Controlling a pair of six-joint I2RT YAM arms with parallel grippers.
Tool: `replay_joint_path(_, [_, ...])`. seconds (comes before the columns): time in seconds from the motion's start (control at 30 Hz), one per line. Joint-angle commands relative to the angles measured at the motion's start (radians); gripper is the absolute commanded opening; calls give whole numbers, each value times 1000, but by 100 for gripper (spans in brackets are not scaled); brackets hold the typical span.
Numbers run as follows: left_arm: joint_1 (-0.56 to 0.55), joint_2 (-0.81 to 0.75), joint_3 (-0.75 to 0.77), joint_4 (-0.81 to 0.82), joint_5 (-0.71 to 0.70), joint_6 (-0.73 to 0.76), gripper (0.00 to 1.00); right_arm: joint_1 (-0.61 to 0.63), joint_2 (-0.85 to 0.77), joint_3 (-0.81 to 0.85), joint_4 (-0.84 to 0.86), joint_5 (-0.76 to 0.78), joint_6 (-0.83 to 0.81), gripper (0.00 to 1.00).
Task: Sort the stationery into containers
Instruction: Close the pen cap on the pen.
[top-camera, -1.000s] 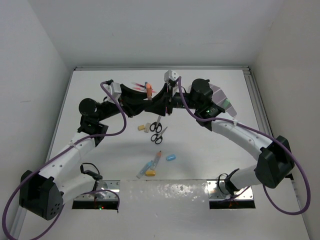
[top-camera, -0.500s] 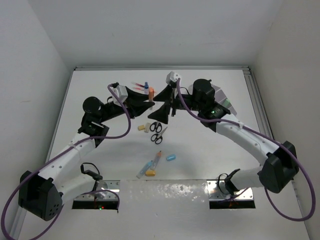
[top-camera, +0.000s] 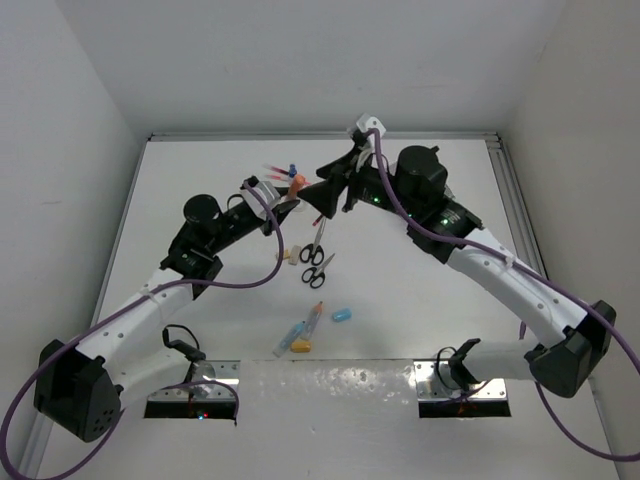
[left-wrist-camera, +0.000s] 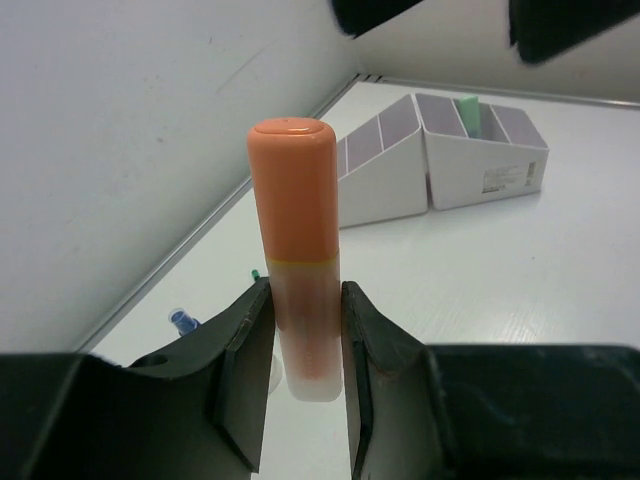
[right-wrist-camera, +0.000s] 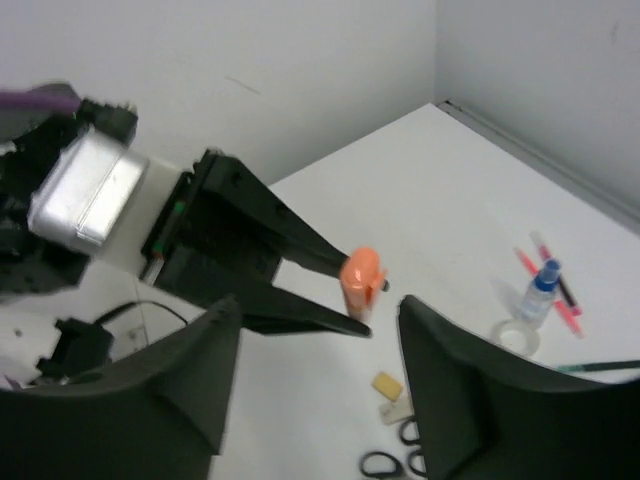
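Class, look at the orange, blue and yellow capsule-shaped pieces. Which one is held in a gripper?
The orange capsule, clamped upright in the left gripper. The blue capsule and yellow capsule lie loose on the table.

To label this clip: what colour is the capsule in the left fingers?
The capsule is orange, paler below; best in left wrist view.

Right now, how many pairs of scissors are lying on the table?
2. One pair of scissors lies right of the beige erasers; the second pair lies close beside it, just nearer the robot's bases. More could be hidden from this view.
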Motion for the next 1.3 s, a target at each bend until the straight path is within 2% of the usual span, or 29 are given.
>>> replay_joint_path(0.0, [-18,-14,-4,9,-51,62,0,67,46,21,136,206,113,67])
replay_joint_path(0.07, [-22,-15,-2,11,-52,57,0,81,64,30,149,251,113,67])
replay_joint_path(0.17, [-24,-17,-1,15,-55,49,0,90,86,26,173,311,141,58])
replay_joint_path(0.23, [-24,-18,-2,20,-57,45,0,93,89,12,186,342,145,56])
replay_joint_path(0.33, [-24,-21,-7,29,-54,39,0,93,91,-28,234,359,159,56])
replay_joint_path(0.47, [-27,-18,-7,37,-55,33,0,96,110,-35,252,343,178,46])
replay_joint_path(0.5, [-27,-18,-6,41,-60,31,0,95,124,-35,250,339,182,46])
replay_joint_path(0.53, [-27,-17,-6,46,-60,28,0,96,132,-37,252,333,188,51])
replay_joint_path(0.63, [-27,-14,-2,69,-61,31,0,95,156,-46,267,319,199,51])
replay_joint_path(0.87, [-29,-9,-2,81,-71,28,0,96,184,-54,271,317,210,36])
replay_joint_path(0.9, [-29,-9,-4,87,-71,25,0,93,186,-55,273,326,211,25])
replay_joint_path(1.0, [-29,-6,-7,112,-71,14,0,98,193,-65,279,336,208,0])
replay_joint_path(1.27, [-3,-1,-10,371,9,-89,0,125,268,-176,307,299,96,0])
